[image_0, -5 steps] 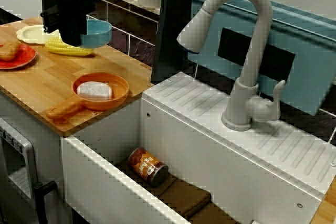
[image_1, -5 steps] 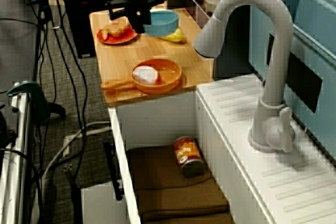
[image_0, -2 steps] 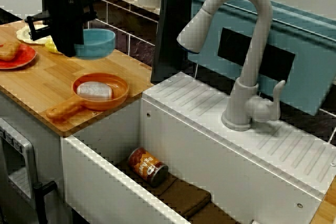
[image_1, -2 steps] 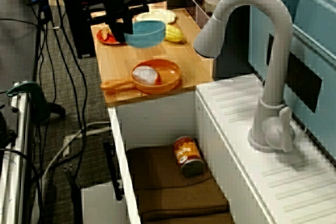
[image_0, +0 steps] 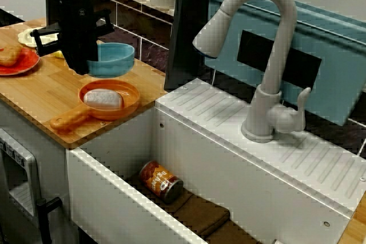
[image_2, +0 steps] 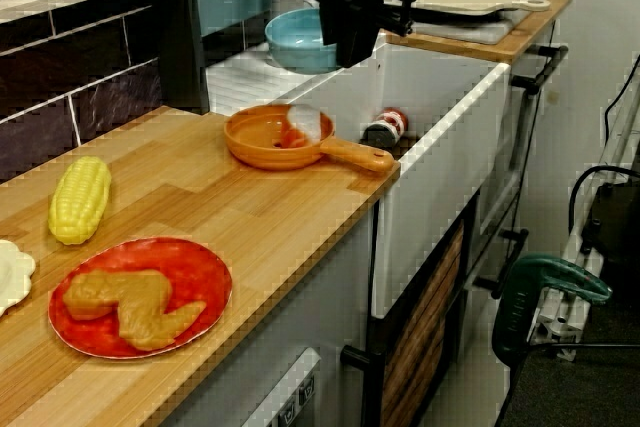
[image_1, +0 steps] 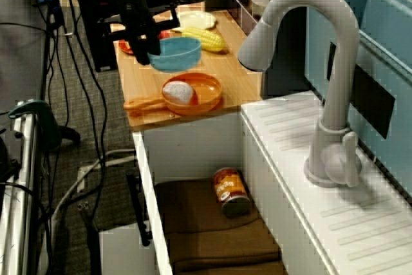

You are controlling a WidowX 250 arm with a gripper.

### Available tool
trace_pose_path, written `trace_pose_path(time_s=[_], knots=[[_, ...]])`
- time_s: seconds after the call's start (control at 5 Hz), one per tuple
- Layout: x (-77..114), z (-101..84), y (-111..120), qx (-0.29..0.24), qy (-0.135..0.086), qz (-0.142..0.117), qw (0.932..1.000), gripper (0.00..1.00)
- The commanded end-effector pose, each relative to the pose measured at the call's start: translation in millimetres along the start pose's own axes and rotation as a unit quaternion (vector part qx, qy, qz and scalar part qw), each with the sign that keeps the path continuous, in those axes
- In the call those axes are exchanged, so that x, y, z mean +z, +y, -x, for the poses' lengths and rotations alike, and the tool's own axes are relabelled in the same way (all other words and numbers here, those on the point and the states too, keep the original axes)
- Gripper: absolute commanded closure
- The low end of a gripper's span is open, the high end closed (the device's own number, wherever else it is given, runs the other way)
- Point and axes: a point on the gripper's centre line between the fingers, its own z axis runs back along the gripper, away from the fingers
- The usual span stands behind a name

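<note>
My black gripper point(image_0: 86, 66) is shut on the rim of a light blue bowl point(image_0: 113, 60) and holds it just above the wooden counter point(image_0: 46, 92). The bowl hangs close behind an orange pan point(image_0: 114, 107) that has a white block point(image_0: 103, 98) in it. In the view along the counter from the sink end, the gripper point(image_1: 152, 48) grips the bowl point(image_1: 177, 54) on its left side, between the pan point(image_1: 199, 98) and a yellow corn cob point(image_1: 201, 38). From the counter's far end, the gripper point(image_2: 355, 42) partly covers the bowl point(image_2: 300, 42).
A red plate point(image_2: 190, 277) with brown food and a cream plate point(image_1: 196, 18) lie further along the counter. A can point(image_0: 161, 181) lies on brown mats in the white sink point(image_0: 114, 198). A grey faucet point(image_0: 269, 55) rises right of the sink, with a teal bin point(image_0: 320, 67) behind it.
The gripper has carried the blue bowl away from the corn and the plates, along the counter toward the orange pan and the sink. The corn now shows uncovered.
</note>
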Motion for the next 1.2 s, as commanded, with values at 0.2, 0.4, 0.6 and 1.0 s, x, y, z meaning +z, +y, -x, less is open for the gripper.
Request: trace_pose_path(time_s=[0.2, 0.4, 0.6, 1.0], knots=[[3.6, -34.0, 10.7, -0.017, 0.003, -0.029, 0.9994, 1.0], [2.6, -50.4, 7.9, -0.023, -0.005, -0.034, 0.9991, 1.0], [5.0, -59.7, 10.0, -0.028, -0.008, -0.036, 0.9989, 1.0], [-5.3, -69.1, 19.3, -0.014, 0.002, -0.032, 0.9994, 0.58]])
